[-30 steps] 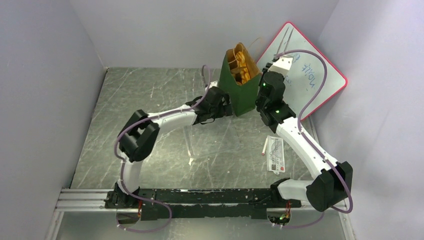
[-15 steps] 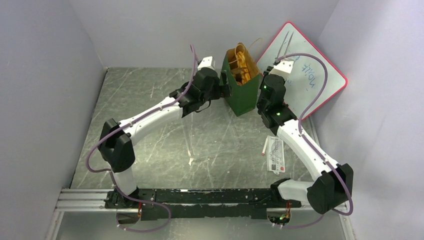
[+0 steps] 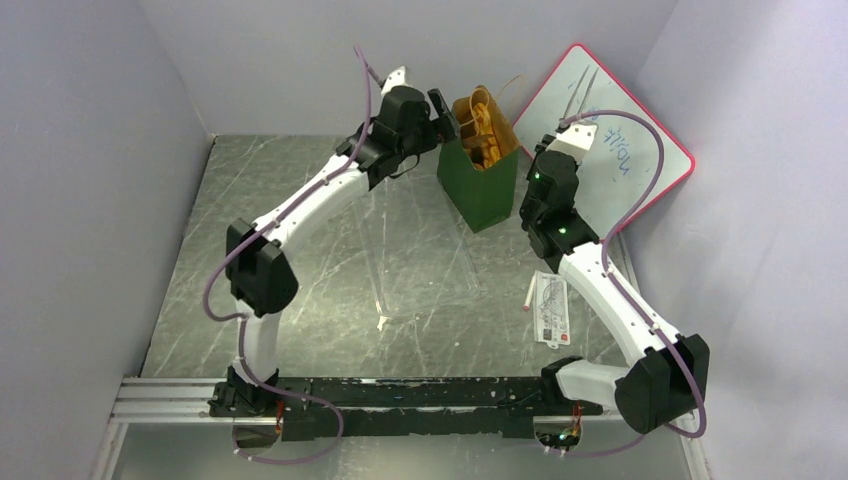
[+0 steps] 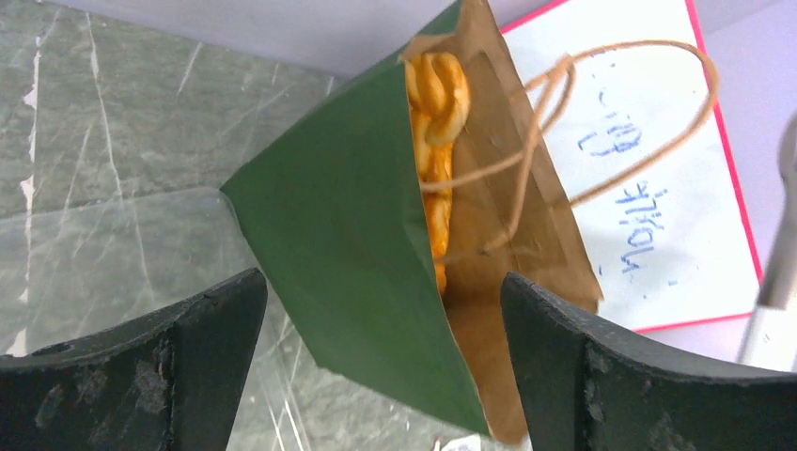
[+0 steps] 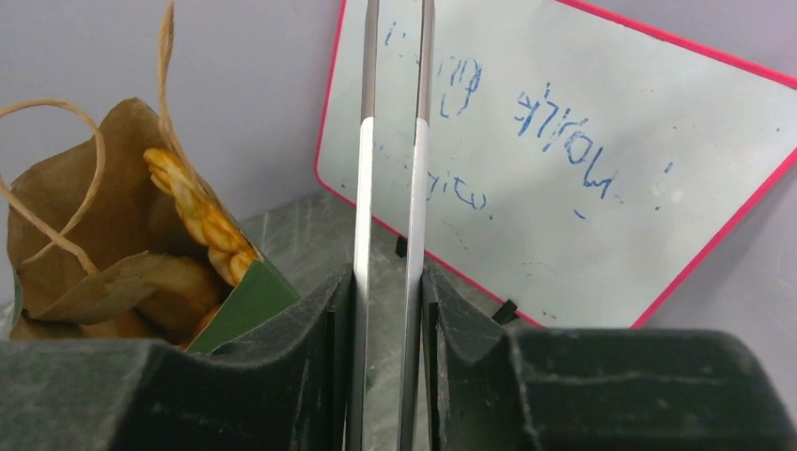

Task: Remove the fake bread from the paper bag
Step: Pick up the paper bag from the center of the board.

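The dark green paper bag (image 3: 480, 185) stands upright at the back of the table, its brown mouth open with orange-tan fake bread (image 3: 478, 125) inside. In the left wrist view the bag (image 4: 348, 254) shows a braided loaf (image 4: 434, 94) at its rim. My left gripper (image 3: 443, 105) is open and empty, raised beside the bag's top left edge. My right gripper (image 3: 548, 165) is shut on metal tongs (image 5: 392, 188), just right of the bag (image 5: 249, 301). The loaf also shows in the right wrist view (image 5: 202, 225).
A red-framed whiteboard (image 3: 610, 140) leans against the back right wall, close behind my right gripper. A printed card and a pen (image 3: 548, 305) lie on the table by the right arm. A clear plastic sheet (image 3: 415, 265) lies mid-table. Grey walls close in on all sides.
My left arm has swung from low beside the bag's front left up and back to its top left edge. The right gripper with the tongs barely moved. The bag stayed put.
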